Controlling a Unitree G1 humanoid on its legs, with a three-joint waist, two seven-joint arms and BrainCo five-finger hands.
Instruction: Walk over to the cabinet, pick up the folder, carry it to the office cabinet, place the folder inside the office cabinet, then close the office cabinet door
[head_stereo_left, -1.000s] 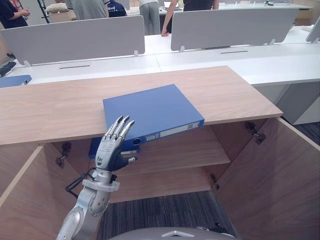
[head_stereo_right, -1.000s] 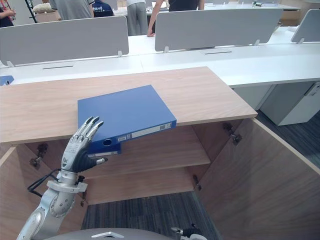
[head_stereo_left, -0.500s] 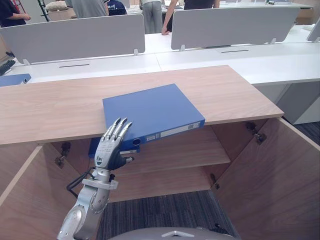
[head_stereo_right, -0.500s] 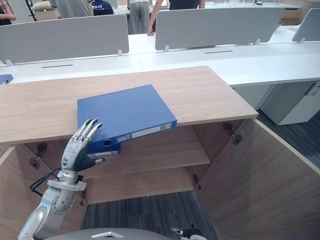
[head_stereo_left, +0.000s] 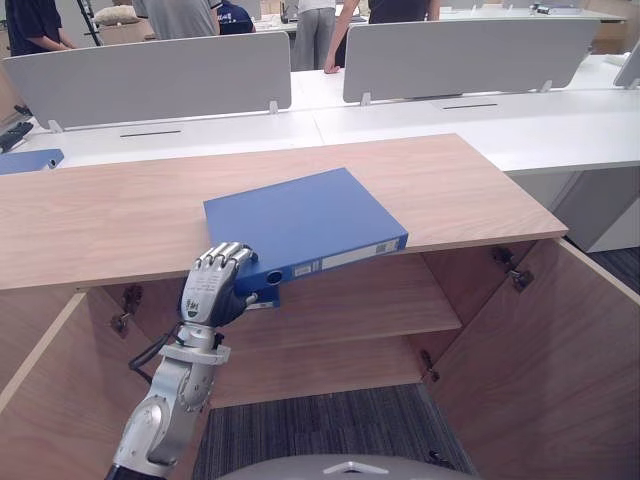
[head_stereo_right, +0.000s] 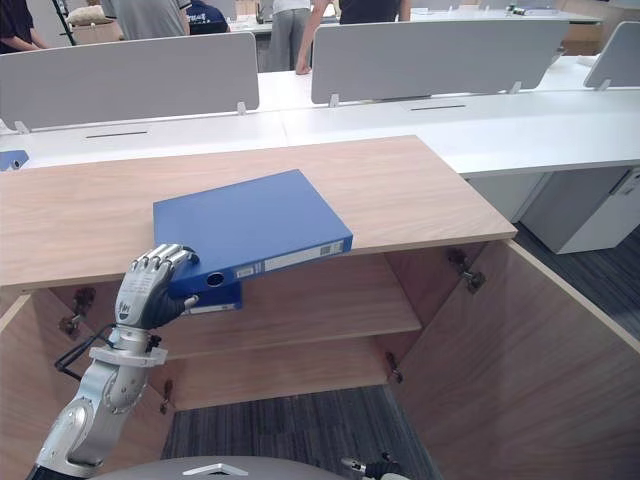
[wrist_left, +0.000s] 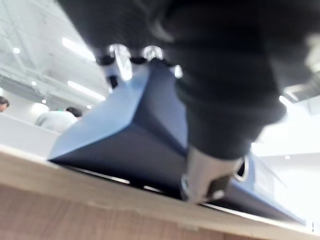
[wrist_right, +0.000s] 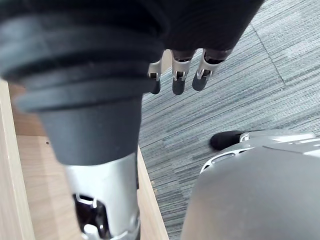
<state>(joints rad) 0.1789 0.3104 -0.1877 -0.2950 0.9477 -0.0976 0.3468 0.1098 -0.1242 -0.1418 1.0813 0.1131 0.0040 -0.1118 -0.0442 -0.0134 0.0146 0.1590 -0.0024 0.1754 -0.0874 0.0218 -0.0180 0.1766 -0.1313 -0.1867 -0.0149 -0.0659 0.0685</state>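
Just at the pick-up stage, the robot's left hand (head_stereo_left: 212, 290) curls over the near corner of the blue folder (head_stereo_left: 300, 222), fingers on top of the cover and thumb tucked beneath, in what looks like a firm pinch. The folder lies flat on the wooden cabinet top (head_stereo_left: 100, 220), its near edge jutting out past the front lip, not yet lifted clear. Below, the cabinet stands open, one door (head_stereo_left: 560, 350) swung wide at the robot's right and a shelf (head_stereo_left: 370, 300) showing inside with another blue folder at its left. The right hand (wrist_right: 180, 75) hangs over grey carpet (wrist_right: 235, 90), fingers straight and holding nothing. By these pictures the walk-up is done and the grasp is made; the lift, the carry, the placing inside and the closing of the door all remain. People stand behind white desks (head_stereo_left: 480, 110) in the background.
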